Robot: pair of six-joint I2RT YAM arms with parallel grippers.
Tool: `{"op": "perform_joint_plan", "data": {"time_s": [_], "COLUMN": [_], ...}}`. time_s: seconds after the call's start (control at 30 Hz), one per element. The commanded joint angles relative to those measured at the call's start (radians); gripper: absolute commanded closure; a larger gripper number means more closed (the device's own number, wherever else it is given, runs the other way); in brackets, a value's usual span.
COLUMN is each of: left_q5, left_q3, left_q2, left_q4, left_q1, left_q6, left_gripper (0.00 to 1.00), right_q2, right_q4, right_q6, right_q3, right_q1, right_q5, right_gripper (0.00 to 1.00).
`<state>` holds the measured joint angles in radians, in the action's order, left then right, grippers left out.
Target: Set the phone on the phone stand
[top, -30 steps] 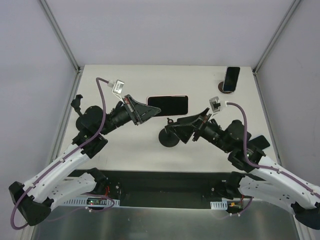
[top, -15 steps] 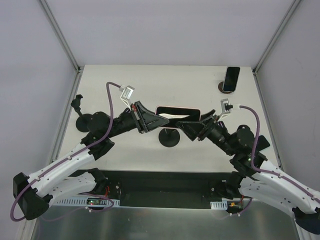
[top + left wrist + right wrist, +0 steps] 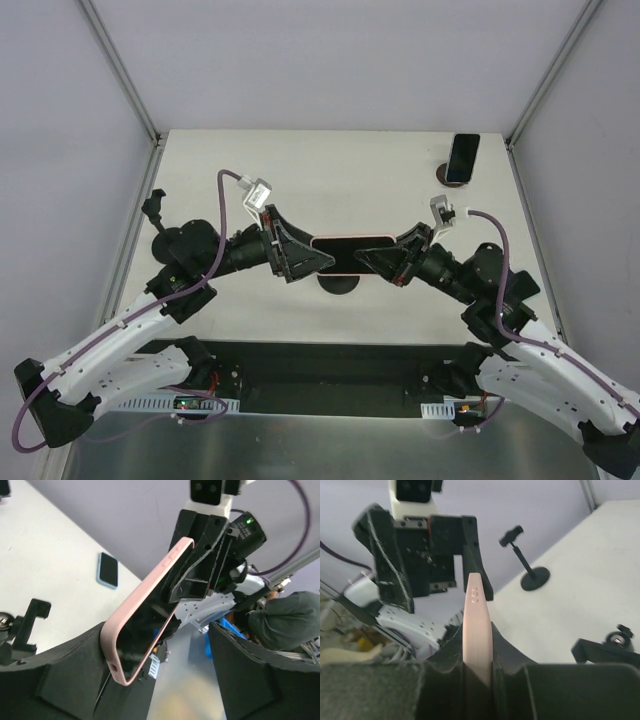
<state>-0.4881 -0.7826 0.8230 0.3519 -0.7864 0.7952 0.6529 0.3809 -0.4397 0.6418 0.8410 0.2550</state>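
The phone [image 3: 350,256], dark-screened in a pink case, hangs level above the black phone stand [image 3: 340,283] at mid-table. My right gripper [image 3: 372,260] is shut on the phone's right end; in the right wrist view its jaws [image 3: 477,665] pinch the pink edge of the phone [image 3: 476,625]. My left gripper [image 3: 315,258] stands open at the other end. In the left wrist view the phone [image 3: 150,615] leans on one finger, with a wide gap between the left gripper's [image 3: 160,680] jaws. The stand's clamp [image 3: 30,625] sits below, to the left.
A second black stand [image 3: 165,240] is by the left arm. A dark phone [image 3: 462,157] leans on a small base at the back right corner. White walls and metal frame posts close in the table on three sides.
The phone has come forward from the table's back half to above the stand. My left gripper has let go and opened, while my right gripper has shut on the phone's right end.
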Motion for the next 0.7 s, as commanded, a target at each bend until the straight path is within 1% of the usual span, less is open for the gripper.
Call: {"op": "perform_joint_plan", "data": {"time_s": [0.0,0.07,0.1,0.13,0.17,0.2,0.23,0.27,0.3,0.33,0.4,0.43,0.57,0.63,0.67], "left_q5": [0.014,-0.085,-0.137,-0.256,-0.309,-0.361,-0.409,-0.432,-0.440,-0.445,-0.469,-0.480,-0.500,-0.507,-0.491], "left_q3": [-0.145,-0.191,-0.210,-0.255,-0.280,-0.303,-0.331,-0.337,-0.342,-0.345,-0.345,-0.343,-0.336,-0.333,-0.331], "left_q2": [-0.044,-0.015,0.008,0.039,0.110,0.146,0.177,0.224,0.240,0.252,0.271,0.274,0.274,0.269,0.260], "left_q4": [-0.374,-0.424,-0.462,-0.488,-0.507,-0.539,-0.541,-0.542,-0.539,-0.539,-0.538,-0.536,-0.527,-0.522,-0.524], "left_q1": [-0.005,-0.005,-0.005,-0.005,-0.005,-0.005,-0.007,-0.008,-0.017,-0.045,-0.080,-0.112,-0.152,-0.154,-0.154], "left_q6": [-0.305,-0.396,-0.418,-0.436,-0.462,-0.470,-0.468,-0.452,-0.452,-0.458,-0.496,-0.508,-0.536,-0.534,-0.536], "left_gripper": [0.14,0.12,0.15,0.24,0.37,0.57,0.61,0.63,0.62,0.57,0.53,0.47,0.36,0.35,0.35], "right_q2": [-0.041,-0.035,-0.026,-0.022,-0.021,-0.016,-0.012,-0.006,0.005,0.008,0.007,0.005,-0.001,0.004,0.007], "right_q4": [-0.296,-0.403,-0.425,-0.439,-0.456,-0.464,-0.480,-0.516,-0.531,-0.539,-0.543,-0.551,-0.583,-0.599,-0.638], "right_q6": [0.255,0.318,0.329,0.337,0.351,0.357,0.367,0.377,0.380,0.381,0.380,0.383,0.400,0.421,0.432], "right_q3": [0.171,0.212,0.231,0.255,0.265,0.271,0.288,0.297,0.303,0.308,0.305,0.305,0.305,0.312,0.318], "right_q1": [-0.037,-0.037,-0.040,-0.039,-0.039,-0.039,-0.039,-0.039,-0.039,-0.037,-0.039,-0.037,-0.039,-0.037,-0.039], "right_q5": [0.188,0.308,0.349,0.424,0.449,0.466,0.484,0.487,0.487,0.494,0.492,0.486,0.506,0.530,0.530], "right_gripper": [0.99,0.99,0.99,0.99,0.99,0.99,0.99,0.99,0.99,0.99,0.99,0.99,0.99,0.99,0.99]}}
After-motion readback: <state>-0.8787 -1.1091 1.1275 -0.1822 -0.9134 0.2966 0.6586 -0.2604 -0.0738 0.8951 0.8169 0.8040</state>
